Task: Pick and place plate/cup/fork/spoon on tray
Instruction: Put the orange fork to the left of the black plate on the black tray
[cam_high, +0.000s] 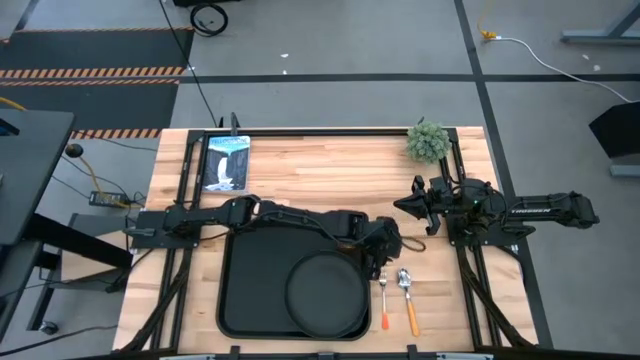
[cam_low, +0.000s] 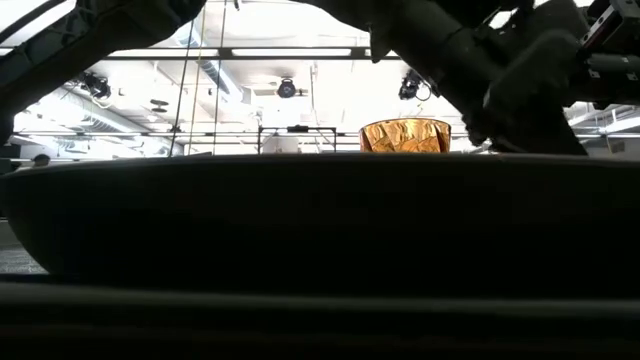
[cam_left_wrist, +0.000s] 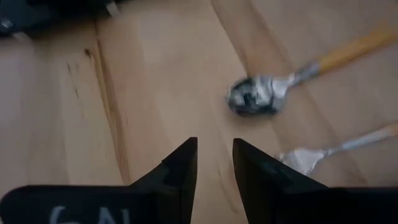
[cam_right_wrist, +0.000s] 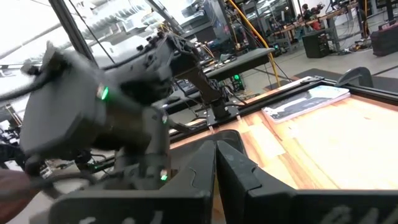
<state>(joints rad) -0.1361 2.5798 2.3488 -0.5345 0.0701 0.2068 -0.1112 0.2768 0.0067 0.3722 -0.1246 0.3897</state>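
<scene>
The black tray (cam_high: 240, 300) lies at the table's near middle, and the round black plate (cam_high: 325, 285) rests in its right half. The fork (cam_high: 382, 296) and the spoon (cam_high: 408, 296) lie side by side on the wood right of the tray, handles toward the near edge. My left gripper (cam_high: 392, 240) hovers just beyond them, narrowly open and empty (cam_left_wrist: 216, 142), with the spoon's bowl (cam_left_wrist: 252, 96) and the fork's tines (cam_left_wrist: 301, 160) ahead of it. The amber cup (cam_low: 405, 135) stands behind the tray's rim (cam_low: 320, 170). My right gripper (cam_high: 402, 207) waits shut (cam_right_wrist: 216, 144) at the far right.
A small green plant (cam_high: 428, 142) stands at the table's far right. A flat book or magazine lies at the far left. Bare wood shows between them, beyond the tray. My left arm (cam_high: 280, 215) stretches across the tray's far edge.
</scene>
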